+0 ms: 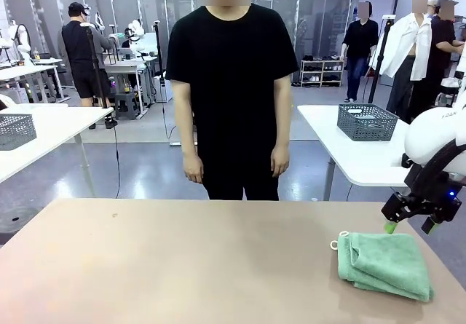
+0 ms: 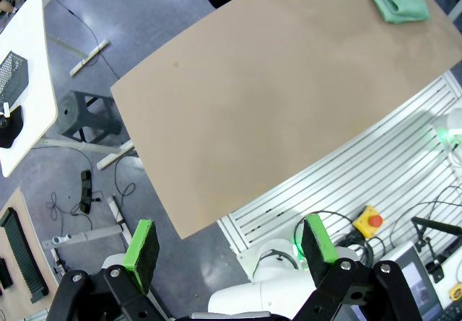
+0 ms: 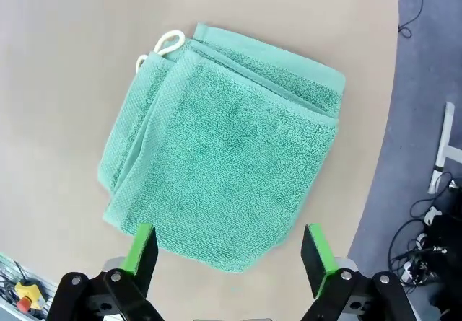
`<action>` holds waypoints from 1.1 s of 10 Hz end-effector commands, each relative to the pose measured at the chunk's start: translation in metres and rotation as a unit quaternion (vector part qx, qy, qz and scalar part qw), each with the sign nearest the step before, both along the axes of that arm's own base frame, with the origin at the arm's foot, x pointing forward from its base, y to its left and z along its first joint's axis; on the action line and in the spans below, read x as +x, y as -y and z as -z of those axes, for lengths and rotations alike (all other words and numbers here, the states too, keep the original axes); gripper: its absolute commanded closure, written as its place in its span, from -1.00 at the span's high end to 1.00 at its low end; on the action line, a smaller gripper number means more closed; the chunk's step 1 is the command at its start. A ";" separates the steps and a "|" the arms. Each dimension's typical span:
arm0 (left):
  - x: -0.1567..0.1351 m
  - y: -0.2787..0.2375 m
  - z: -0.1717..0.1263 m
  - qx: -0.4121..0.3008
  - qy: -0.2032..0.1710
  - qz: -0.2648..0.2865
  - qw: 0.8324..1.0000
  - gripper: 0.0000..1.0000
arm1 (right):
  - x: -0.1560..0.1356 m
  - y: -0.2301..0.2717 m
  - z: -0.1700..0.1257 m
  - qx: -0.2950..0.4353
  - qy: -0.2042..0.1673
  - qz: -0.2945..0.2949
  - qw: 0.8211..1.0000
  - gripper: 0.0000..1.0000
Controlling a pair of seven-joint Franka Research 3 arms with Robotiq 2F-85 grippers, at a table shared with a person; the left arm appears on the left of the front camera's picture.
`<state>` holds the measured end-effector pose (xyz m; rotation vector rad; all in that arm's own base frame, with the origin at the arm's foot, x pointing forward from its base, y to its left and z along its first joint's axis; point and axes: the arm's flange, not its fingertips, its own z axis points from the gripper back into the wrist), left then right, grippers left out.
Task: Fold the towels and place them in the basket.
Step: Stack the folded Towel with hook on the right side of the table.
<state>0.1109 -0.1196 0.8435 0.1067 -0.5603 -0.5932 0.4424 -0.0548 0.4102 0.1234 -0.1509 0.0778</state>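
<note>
Mint-green towels (image 1: 382,266) lie folded in one flat stack on the right end of the tan table (image 1: 182,258), with two white loops (image 3: 167,43) at one corner. My right gripper (image 1: 411,228) hangs open just above the stack's far right edge, touching nothing. In the right wrist view its green pads (image 3: 141,252) straddle the near edge of the towels (image 3: 224,177). My left gripper (image 2: 229,249) is open and empty, high over the table's left front edge, with the towels (image 2: 397,0) far off. A dark grey mesh basket (image 1: 367,121) stands on a white table behind at the right.
A person (image 1: 231,98) stands at the table's far side, arms hanging. A paler grey mesh basket (image 1: 14,131) sits on another white table at the left. Below the table's front edge are a slotted base plate (image 2: 346,184) and a red stop button (image 2: 372,221).
</note>
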 end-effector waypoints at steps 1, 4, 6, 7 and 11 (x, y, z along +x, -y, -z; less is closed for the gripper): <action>-0.011 0.001 -0.003 0.001 0.006 0.005 1.000 1.00 | -0.003 0.001 0.001 -0.001 0.000 -0.004 1.000 1.00; -0.011 0.001 -0.003 0.001 0.006 0.005 1.000 1.00 | -0.003 0.001 0.001 -0.001 0.000 -0.004 1.000 1.00; -0.011 0.001 -0.003 0.001 0.006 0.005 1.000 1.00 | -0.014 -0.003 -0.015 -0.009 0.009 -0.020 1.000 1.00; -0.011 0.001 -0.003 0.001 0.006 0.005 1.000 1.00 | -0.020 -0.010 -0.048 -0.013 0.025 -0.038 0.999 1.00; -0.011 0.001 -0.003 0.001 0.006 0.005 1.000 1.00 | -0.072 -0.029 -0.198 -0.031 0.102 -0.111 0.988 1.00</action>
